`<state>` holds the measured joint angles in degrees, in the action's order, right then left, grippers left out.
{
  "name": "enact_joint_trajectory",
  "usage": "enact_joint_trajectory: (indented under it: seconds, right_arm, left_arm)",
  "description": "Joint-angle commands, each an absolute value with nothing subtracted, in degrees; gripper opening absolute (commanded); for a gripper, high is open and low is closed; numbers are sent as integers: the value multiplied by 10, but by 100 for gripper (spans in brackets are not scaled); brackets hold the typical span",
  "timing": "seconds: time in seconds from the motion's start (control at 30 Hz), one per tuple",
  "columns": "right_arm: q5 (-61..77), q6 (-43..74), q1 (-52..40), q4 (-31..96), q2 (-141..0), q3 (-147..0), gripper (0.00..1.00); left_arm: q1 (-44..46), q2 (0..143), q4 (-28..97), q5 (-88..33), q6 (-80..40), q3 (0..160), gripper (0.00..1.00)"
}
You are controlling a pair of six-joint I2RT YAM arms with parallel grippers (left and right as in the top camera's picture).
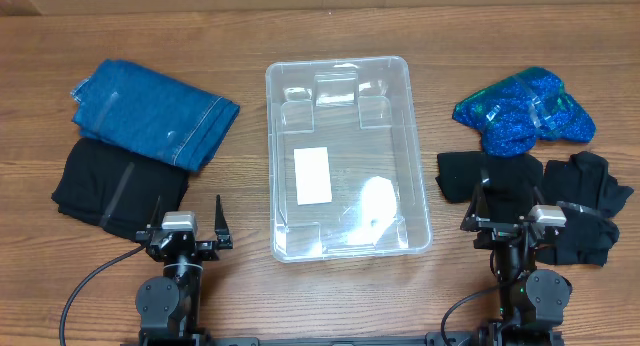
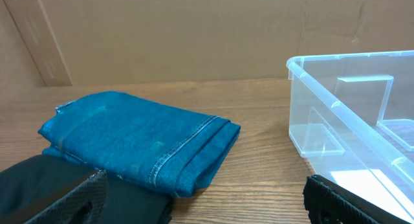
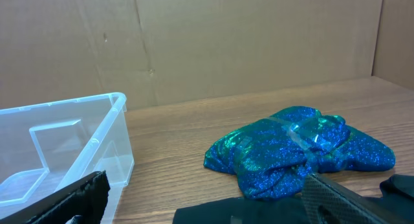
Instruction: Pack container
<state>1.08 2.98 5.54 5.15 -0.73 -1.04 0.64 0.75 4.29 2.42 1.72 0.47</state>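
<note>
Wooden table [image 1: 340,296], cardboard walls [image 2: 194,36] behind: the container [image 1: 272,156] centred between jeans [image 1: 150,111] and glittery blue fabric [image 1: 520,111]; looks light, stiff, slick, wants gripping by its thick rim; left pincer [image 1: 190,218] and right pincer [image 1: 508,211] both spread, empty.

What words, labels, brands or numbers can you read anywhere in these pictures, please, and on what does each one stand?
No text can be read in any view.
The white label on the bottom of the container: no print can be made out, so it is either blank or too small to tell.
The folded jeans, shiny blue fabric, left black garment and right black pile: no writing visible.
</note>
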Motion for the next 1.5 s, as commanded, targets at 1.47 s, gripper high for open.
enact_joint_trajectory:
  seconds: [1.47]
  right_arm:
    - [16,49,54,48,-2,-5,100]
  left_arm:
    - [3,3,41,23,25,3,100]
